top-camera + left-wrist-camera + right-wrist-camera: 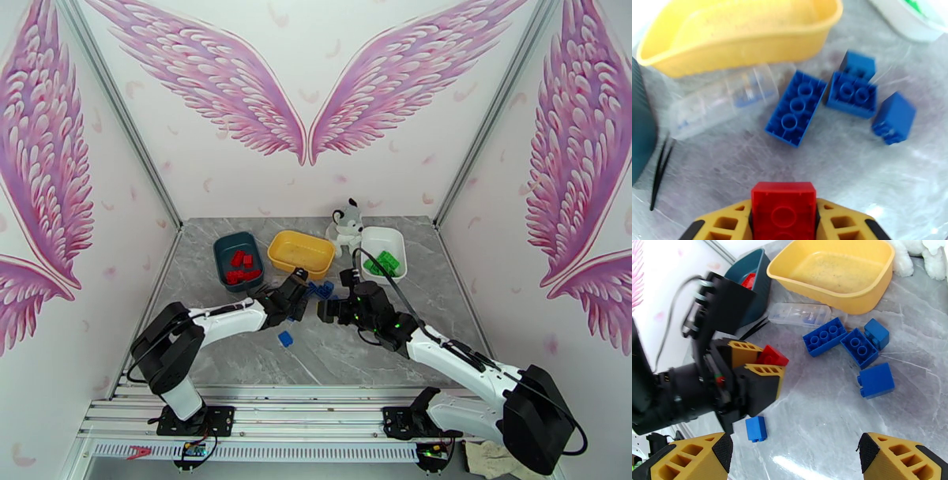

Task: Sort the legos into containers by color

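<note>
Legos (320,290) here are chunky, shiny plastic in solid red, blue or green, and most are already grouped by color. The left gripper (764,362) is clamped on one red brick (784,209), pinched between its yellow-and-black fingers over the bench (355,355), at about 6 o'clock from the yellow tub (304,251) in the top view. Four blue bricks (859,347) lie loose in a bunch at 5 o'clock of that tub, near its front wall but apart from it. A long one and a square one sit right beside each other, both flipped so the round tubes underneath show. In the left wrist view a smaller one is at the square one's 12 o'clock and a taller block sits a bit apart at its 4 o'clock. One more little blue brick (756,428) sits alone at 6 o'clock of the left gripper in the top view. The right gripper (794,455) hangs over the bench with its fingers spread wide and nothing between them, at roughly 5 o'clock of the blue bunch. The red pile (241,267) is in the teal tub (229,243) at 11 o'clock of the bench. The green bricks (385,262) are in the white tub (383,238) at 1 o'clock, and the yellow tub sits between the two with its floor bare. A clear flat case (800,314) lies just in front of the yellow tub, and a plush toy (345,225) sits to the right of it.
</note>
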Tool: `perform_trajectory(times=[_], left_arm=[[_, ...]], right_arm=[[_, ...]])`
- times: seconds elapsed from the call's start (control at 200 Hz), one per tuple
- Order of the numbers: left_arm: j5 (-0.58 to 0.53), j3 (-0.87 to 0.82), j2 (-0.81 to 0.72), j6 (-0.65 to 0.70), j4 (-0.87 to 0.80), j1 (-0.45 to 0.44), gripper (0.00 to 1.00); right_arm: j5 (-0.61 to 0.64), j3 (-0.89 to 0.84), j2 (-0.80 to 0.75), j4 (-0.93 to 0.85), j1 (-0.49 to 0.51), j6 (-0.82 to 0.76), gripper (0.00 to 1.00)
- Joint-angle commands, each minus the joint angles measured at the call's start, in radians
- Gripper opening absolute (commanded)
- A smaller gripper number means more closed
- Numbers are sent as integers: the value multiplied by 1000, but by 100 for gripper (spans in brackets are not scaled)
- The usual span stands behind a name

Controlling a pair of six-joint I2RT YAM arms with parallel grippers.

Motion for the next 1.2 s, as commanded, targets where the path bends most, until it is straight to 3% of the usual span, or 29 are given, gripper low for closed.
perform_trajectory(times=[0.0, 0.435, 0.72, 1.06, 1.195], left_arm=[[18, -24, -30, -9, -10, 8, 31], [45, 16, 139, -22, 6, 11, 32], [32, 66, 181, -21, -42, 11, 56], [23, 172, 230, 20, -162, 7, 51], [23, 169, 232, 16, -176, 3, 54]], right_arm=[[-27, -8, 8, 21, -9, 5, 90], [-21, -6, 9, 14, -9, 7, 90], [-15, -8, 3, 10, -9, 7, 90], [-6, -10, -9, 4, -11, 7, 90], [-1, -11, -15, 2, -10, 6, 90]])
